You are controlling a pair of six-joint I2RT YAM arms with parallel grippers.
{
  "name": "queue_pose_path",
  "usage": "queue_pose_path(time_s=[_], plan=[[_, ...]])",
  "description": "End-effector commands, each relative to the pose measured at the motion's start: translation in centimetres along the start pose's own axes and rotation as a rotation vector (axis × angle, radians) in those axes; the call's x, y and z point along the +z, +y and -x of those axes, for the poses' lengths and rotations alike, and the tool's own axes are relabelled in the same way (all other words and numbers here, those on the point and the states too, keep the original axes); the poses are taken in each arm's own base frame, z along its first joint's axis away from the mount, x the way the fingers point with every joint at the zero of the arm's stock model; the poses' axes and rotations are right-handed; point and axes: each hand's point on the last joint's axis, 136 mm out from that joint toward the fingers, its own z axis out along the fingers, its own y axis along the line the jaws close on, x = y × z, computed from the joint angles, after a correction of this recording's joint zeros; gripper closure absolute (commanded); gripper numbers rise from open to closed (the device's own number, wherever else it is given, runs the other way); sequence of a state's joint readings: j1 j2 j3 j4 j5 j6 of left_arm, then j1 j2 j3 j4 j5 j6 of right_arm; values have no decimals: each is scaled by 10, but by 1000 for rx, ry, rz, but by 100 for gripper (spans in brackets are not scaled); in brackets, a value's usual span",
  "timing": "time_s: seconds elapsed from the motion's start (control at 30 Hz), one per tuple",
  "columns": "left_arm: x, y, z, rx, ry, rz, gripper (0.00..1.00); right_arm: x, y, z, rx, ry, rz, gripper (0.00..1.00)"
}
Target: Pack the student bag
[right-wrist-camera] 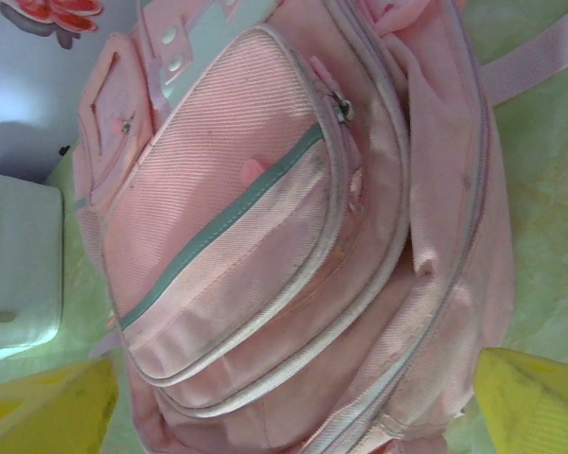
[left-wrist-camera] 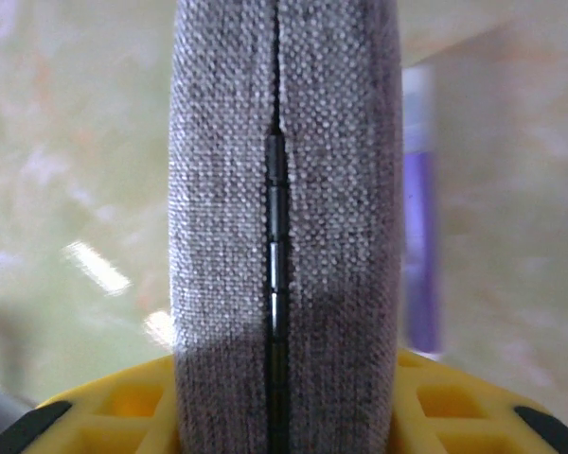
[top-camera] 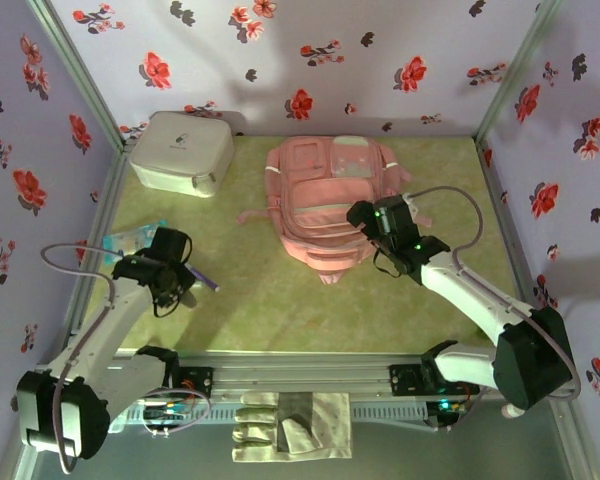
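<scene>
Bag (top-camera: 325,205), soft pink ribbed fabric with zipped pockets, lies flat far centre on the green bench (top-camera: 280,300). Right fingers (right-wrist-camera: 535,402) spread wide over its near right edge. Left fingers (left-wrist-camera: 445,416), near left, flank a grey woven pouch (left-wrist-camera: 227,236); grip unclear.

Right tool (top-camera: 363,215) above student bag (top-camera: 315,190)

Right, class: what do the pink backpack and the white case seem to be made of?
Backpack: soft woven cloth, matt; ribbed weave, stitched seams and creases show. Case: probably a smooth stiff shell, plastic or coated fabric; rounded corners, even surface, no creases.
</scene>
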State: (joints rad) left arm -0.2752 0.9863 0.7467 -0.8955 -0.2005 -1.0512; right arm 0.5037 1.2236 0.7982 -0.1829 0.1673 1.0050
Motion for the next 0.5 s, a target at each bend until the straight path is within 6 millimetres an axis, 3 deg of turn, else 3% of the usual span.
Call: queue_pose_path(time_s=[0.0, 0.3, 0.47], plan=[[-19, -55, 9, 85, 5, -214, 64, 2, 12, -3, 4, 19, 75, 3], [-55, -207, 13, 153, 40, -668, 66, -3, 80, -28, -64, 177, 430, 3], [-69, -265, -6, 219, 125, -783, 66, -8, 102, -50, -184, 241, 510, 4]])
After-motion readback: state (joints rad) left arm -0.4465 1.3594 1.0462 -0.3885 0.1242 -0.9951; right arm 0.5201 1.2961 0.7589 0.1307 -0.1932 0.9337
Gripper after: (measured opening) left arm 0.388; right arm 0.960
